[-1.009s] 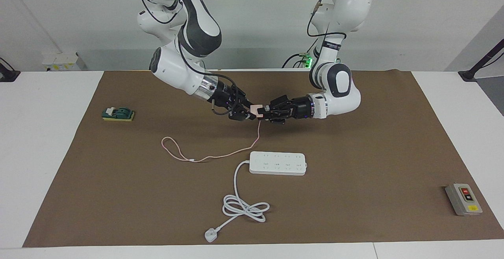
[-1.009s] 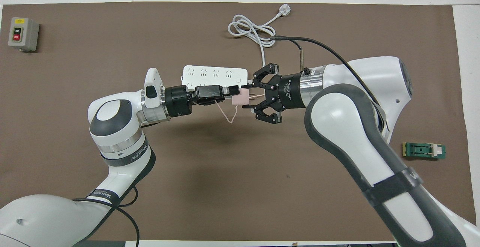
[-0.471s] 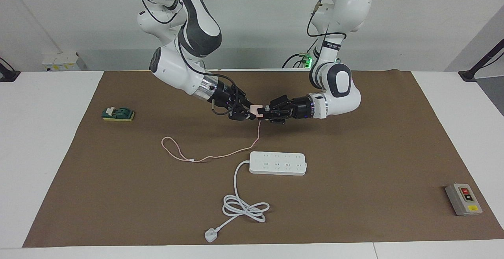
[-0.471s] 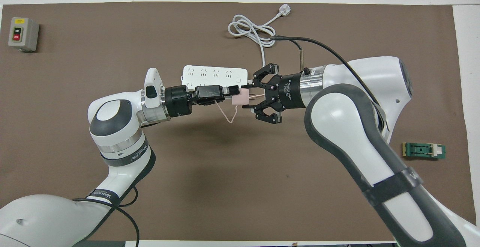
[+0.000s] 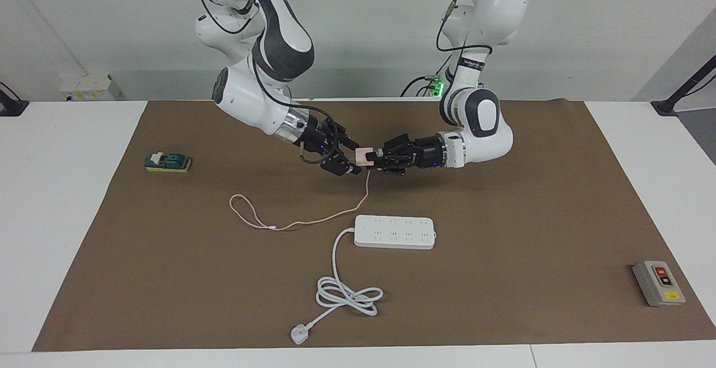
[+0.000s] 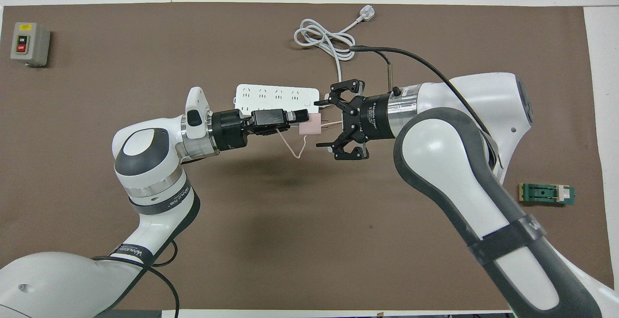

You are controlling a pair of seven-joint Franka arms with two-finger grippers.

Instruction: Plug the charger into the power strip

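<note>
- pink charger [image 5: 364, 157] [image 6: 310, 127] at frame centre, raised over bare brown mat, above the power strip [image 5: 395, 231] [image 6: 276, 96].
- left gripper [image 5: 376, 160] [image 6: 303, 116] clamps it.
- right gripper [image 5: 350, 159] [image 6: 323, 123] spread wide, fingers off the cube.

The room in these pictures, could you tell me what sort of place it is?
Probably a robotics lab: a brown mat covers the table, and a power strip and a grey button box lie on it.

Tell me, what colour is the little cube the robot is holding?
Pale pink. The small cube-shaped charger shows best in the overhead view, held in the left gripper.
</note>
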